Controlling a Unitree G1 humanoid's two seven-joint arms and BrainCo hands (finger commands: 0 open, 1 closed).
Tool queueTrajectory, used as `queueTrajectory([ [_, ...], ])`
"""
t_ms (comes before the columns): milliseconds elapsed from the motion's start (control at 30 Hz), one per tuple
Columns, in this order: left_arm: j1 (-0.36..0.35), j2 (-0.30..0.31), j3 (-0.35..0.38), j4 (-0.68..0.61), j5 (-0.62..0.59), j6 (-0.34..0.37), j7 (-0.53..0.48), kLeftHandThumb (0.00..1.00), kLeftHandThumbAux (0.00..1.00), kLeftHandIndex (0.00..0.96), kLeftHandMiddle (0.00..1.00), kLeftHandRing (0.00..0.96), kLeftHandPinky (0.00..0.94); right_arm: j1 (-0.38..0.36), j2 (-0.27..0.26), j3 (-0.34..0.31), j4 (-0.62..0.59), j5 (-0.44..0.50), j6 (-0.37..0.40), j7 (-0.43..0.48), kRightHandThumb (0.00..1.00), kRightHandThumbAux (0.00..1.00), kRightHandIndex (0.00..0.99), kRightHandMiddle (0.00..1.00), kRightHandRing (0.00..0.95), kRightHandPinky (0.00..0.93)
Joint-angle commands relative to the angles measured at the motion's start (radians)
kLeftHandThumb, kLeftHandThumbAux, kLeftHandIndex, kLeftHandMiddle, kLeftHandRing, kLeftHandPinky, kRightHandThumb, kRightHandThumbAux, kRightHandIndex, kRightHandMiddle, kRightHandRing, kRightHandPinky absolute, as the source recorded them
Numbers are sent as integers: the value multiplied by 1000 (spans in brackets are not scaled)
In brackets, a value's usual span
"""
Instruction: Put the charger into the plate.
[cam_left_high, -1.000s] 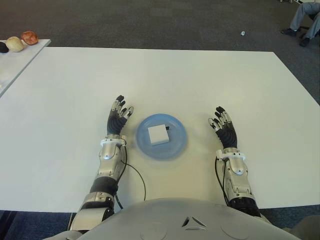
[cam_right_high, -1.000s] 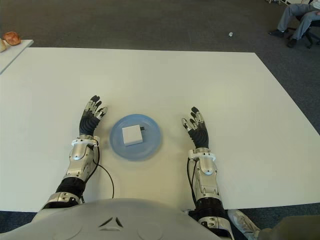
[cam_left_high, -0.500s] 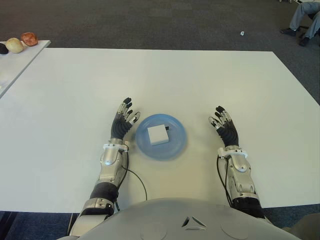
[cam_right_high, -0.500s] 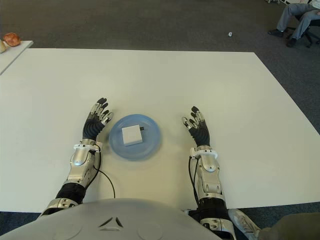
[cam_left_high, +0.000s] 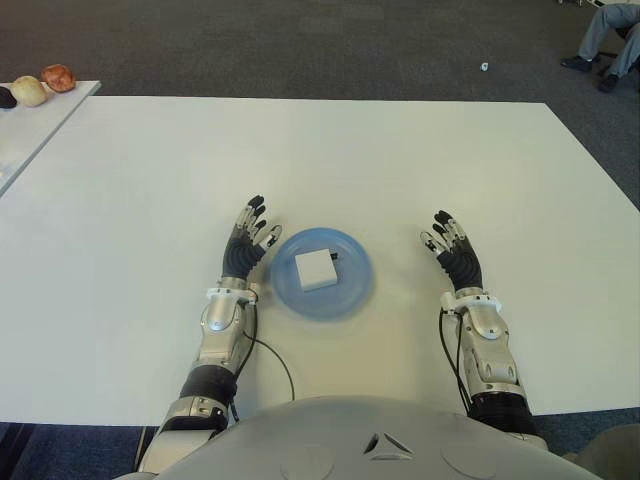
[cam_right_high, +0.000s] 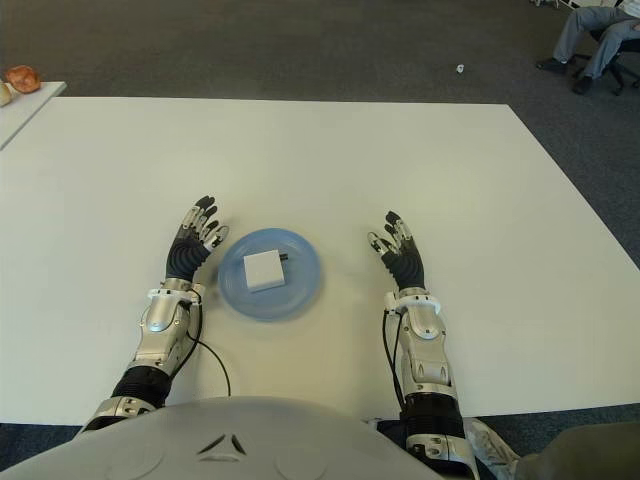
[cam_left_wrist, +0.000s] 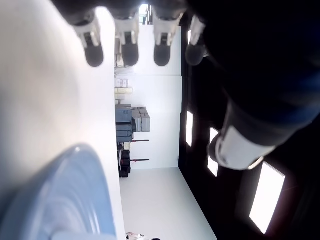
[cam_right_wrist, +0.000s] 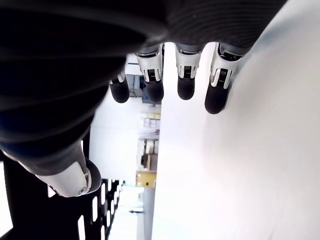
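A white square charger (cam_left_high: 317, 269) lies in the middle of a round blue plate (cam_left_high: 353, 289) on the white table (cam_left_high: 320, 160), well back from its front edge. My left hand (cam_left_high: 248, 240) is just left of the plate, fingers spread and holding nothing; the plate's rim (cam_left_wrist: 60, 200) shows close by in the left wrist view. To the right of the plate, a gap away from it, my right hand (cam_left_high: 452, 252) has straight fingers (cam_right_wrist: 182, 75) and holds nothing.
A second table (cam_left_high: 30, 125) at the far left carries small round objects (cam_left_high: 58, 76). A seated person's legs (cam_left_high: 605, 35) show at the far right on dark carpet. A small white object (cam_left_high: 484, 67) lies on the floor.
My left hand moved right, closer to the plate's rim, and has since held still. My right hand drifted slightly right, away from the plate. The charger and plate did not move.
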Motion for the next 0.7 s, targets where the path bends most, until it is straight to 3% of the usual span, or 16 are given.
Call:
queueTrajectory([
  [33, 146, 2, -4, 113, 7, -1, -16, 0, 670, 8, 52, 42, 58, -15, -9, -8, -3, 5, 36, 7, 0, 624, 0, 0, 0, 0],
  [700, 127, -17, 5, 147, 9, -3, 5, 0, 664, 12, 66, 60, 84, -12, -29, -21, -21, 2, 46, 10, 0, 628, 0, 0, 0, 0],
])
